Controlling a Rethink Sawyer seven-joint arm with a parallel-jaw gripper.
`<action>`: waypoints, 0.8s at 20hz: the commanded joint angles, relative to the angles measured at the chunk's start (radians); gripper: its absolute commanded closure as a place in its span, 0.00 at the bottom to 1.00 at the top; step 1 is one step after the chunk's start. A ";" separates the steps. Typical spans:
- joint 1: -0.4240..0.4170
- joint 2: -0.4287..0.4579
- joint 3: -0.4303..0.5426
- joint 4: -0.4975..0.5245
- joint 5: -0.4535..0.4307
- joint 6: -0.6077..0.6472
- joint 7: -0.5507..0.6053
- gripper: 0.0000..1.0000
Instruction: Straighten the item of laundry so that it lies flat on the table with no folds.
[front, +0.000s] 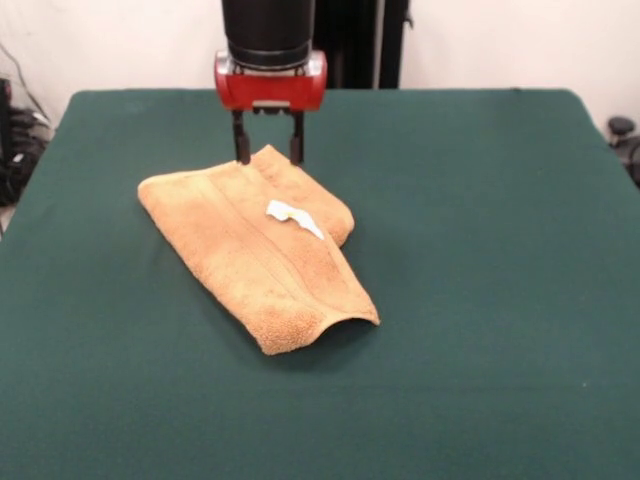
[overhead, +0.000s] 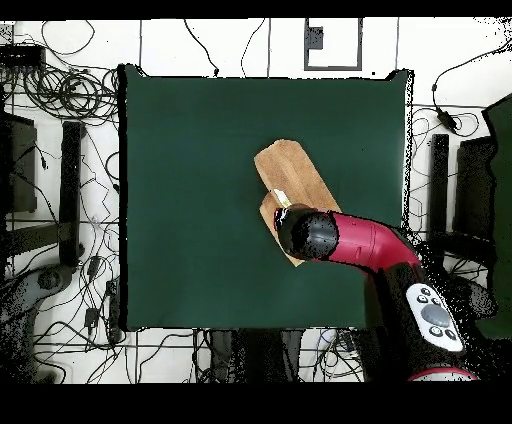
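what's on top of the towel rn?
A small white tag lies on the towel. The end effector stands open over its far edge. Overhead, the arm hides that end.

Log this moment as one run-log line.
towel: folded, tag up | gripper: open, at towel's far edge | table: towel not flat

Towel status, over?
Tool open, fingers straddling the towel's far corner. Towel still folded over, white tag on top. Table around it unobstructed.
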 joint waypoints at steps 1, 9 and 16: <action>0.007 -0.015 0.083 -0.047 0.050 0.236 0.020 0.00; 0.059 -0.009 0.027 -0.036 -0.029 0.037 0.117 0.00; 0.049 0.009 0.032 -0.007 -0.035 -0.063 0.124 0.00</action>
